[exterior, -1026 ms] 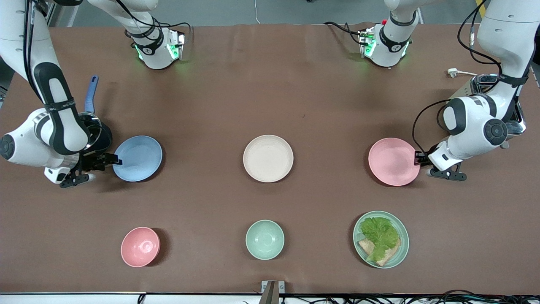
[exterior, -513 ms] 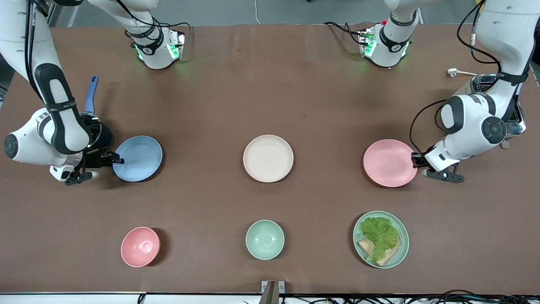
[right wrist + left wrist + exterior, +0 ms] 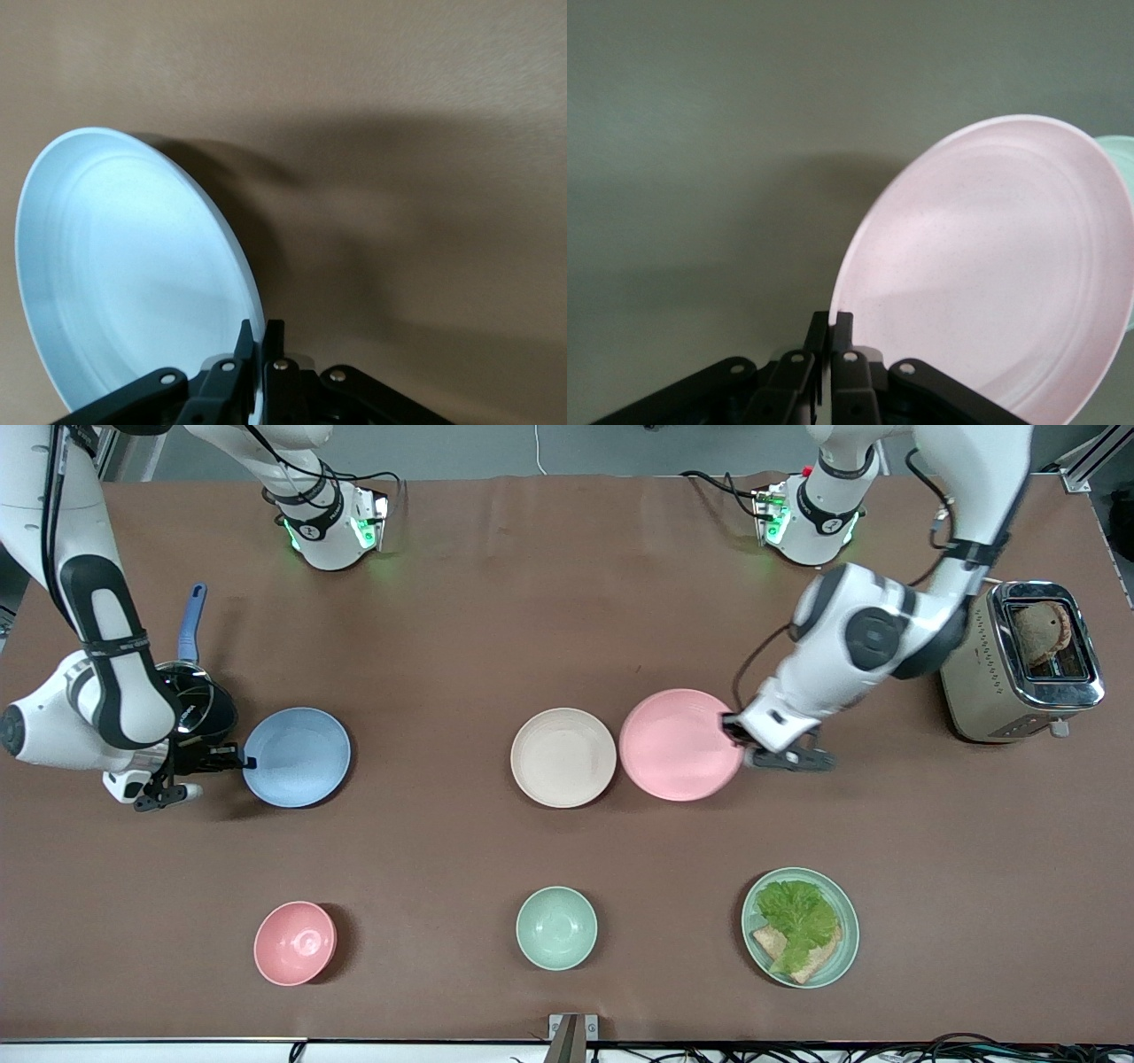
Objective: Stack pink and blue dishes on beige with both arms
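Note:
The cream-beige plate [image 3: 563, 757] rests at the table's middle. Right beside it, toward the left arm's end, hangs the pale pink plate [image 3: 680, 744], lifted and tilted, its rim almost meeting the beige plate's. My left gripper [image 3: 733, 730] is shut on that pink plate's rim [image 3: 842, 292]. The light blue plate [image 3: 297, 756] is toward the right arm's end, raised a little with a shadow under it. My right gripper [image 3: 245, 762] is shut on the blue plate's rim [image 3: 257, 319].
Nearer the camera stand a small pink bowl [image 3: 295, 942], a mint green bowl [image 3: 556, 927] and a mint plate with lettuce and bread [image 3: 800, 926]. A toaster [image 3: 1019, 660] sits at the left arm's end. A black pan with a blue handle [image 3: 190, 691] lies by the right arm.
The left arm has carried the pink plate from near the toaster to beside the beige plate. The right gripper has nudged the blue plate slightly toward the middle and up.

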Motion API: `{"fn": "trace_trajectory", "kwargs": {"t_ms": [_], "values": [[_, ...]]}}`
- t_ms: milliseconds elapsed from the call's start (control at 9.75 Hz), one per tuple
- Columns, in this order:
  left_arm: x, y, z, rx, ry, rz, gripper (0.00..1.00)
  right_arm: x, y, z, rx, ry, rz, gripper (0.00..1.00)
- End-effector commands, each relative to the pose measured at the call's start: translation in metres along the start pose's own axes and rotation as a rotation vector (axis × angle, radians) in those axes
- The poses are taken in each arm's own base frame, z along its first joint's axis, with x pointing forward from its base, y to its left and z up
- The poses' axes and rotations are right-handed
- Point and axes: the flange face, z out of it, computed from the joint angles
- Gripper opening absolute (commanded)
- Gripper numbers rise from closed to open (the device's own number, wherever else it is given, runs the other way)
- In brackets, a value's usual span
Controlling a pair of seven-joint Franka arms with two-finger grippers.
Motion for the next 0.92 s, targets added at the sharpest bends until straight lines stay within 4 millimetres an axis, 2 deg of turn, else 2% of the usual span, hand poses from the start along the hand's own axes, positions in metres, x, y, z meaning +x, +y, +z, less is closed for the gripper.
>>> {"fn": "trace_trajectory", "kwargs": {"t_ms": [0,103,205,308,410,615,821], "values": [[-0.013,0.048,0.043,-0.003,-0.065,-0.055,0.00,0.014,-0.034,-0.093,0.034,-0.068,0.067,0.00],[-0.023,0.067,0.058,-0.005,-0.052,-0.061,0.00,0.022,-0.057,-0.128,0.014,-0.107,0.118,0.00],[-0.024,0.074,0.075,-0.014,-0.036,-0.088,0.00,0.027,-0.088,-0.156,0.015,-0.121,0.166,0.00],[-0.036,0.089,0.089,-0.009,-0.024,-0.084,0.00,0.033,-0.124,-0.170,0.005,-0.129,0.230,0.00],[-0.041,0.094,0.104,0.001,-0.021,-0.093,0.00,0.043,-0.174,-0.170,-0.011,-0.129,0.274,0.00],[-0.050,0.108,0.127,-0.025,0.001,-0.119,0.00,0.065,-0.270,-0.138,-0.023,-0.121,0.348,0.00],[-0.052,0.110,0.139,-0.038,0.017,-0.111,0.00,0.080,-0.330,-0.106,-0.019,-0.070,0.389,0.00]]}}
